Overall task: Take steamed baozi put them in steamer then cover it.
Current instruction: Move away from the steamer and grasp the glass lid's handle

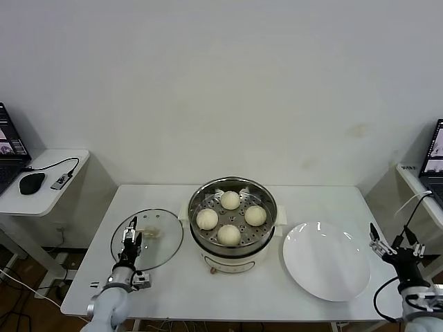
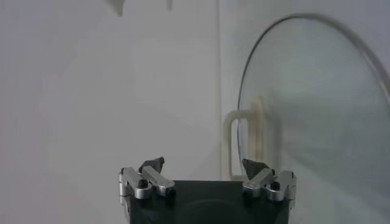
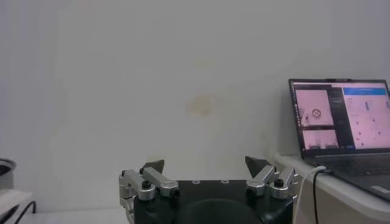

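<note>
On the white table the steamer sits dead centre, and all four buns are already in its holed tray, packed close in a diamond, each just beside its neighbours. To the robot's left of the pot, the glass lid lies flat on the tabletop, its cream handle near its middle, so the pot stands uncovered. Left gripper hovers over that lid, jaws spread wide and holding nothing; from the left wrist camera the lid's rim curves ahead with the handle standing in front of the parted fingertips. Over on the robot's right, a white plate lies bare just beside the pot. Right gripper waits off the table's right edge, jaws also spread and empty, with a laptop on a side desk ahead of it
</note>
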Robot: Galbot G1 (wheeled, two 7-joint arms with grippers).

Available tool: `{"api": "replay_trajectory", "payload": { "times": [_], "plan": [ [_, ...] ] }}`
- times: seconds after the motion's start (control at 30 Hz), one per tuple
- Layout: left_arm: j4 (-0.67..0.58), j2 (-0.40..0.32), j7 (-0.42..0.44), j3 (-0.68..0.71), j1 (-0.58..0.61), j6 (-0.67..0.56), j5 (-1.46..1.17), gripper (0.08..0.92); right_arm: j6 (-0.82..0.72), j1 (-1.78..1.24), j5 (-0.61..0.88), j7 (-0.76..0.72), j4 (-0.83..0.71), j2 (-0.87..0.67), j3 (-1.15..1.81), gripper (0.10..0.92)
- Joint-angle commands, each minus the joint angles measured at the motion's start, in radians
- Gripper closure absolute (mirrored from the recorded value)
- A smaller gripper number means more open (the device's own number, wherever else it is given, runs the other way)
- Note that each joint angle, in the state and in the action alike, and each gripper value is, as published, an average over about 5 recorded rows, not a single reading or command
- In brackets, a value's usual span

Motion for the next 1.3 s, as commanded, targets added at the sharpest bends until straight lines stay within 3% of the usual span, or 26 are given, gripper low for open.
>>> {"api": "replay_trajectory", "payload": {
  "times": [0.03, 0.93, 1.03, 1.3],
  "plan": [
    [0.06, -0.019, -0.002, 0.009, -0.052, 0.026, 0.007, 0.177, 0.003, -0.001, -0.001, -0.002, -0.004, 0.003, 0.002, 0.203],
    [0.144, -0.042, -0.024, 0.02, -0.12, 0.057, -0.042, 0.178, 0.001, -0.02, -0.004, -0.012, 0.003, 0.005, 0.017, 0.203],
    [0.151, -0.04, -0.022, 0.024, -0.118, 0.049, -0.042, 0.216, 0.001, -0.025, -0.004, -0.013, 0.007, 0.006, 0.023, 0.203],
    [0.178, -0.038, -0.036, 0.033, -0.123, 0.033, -0.047, 0.442, 0.0, -0.044, -0.006, -0.015, 0.022, 0.012, 0.04, 0.203]
  ]
}}
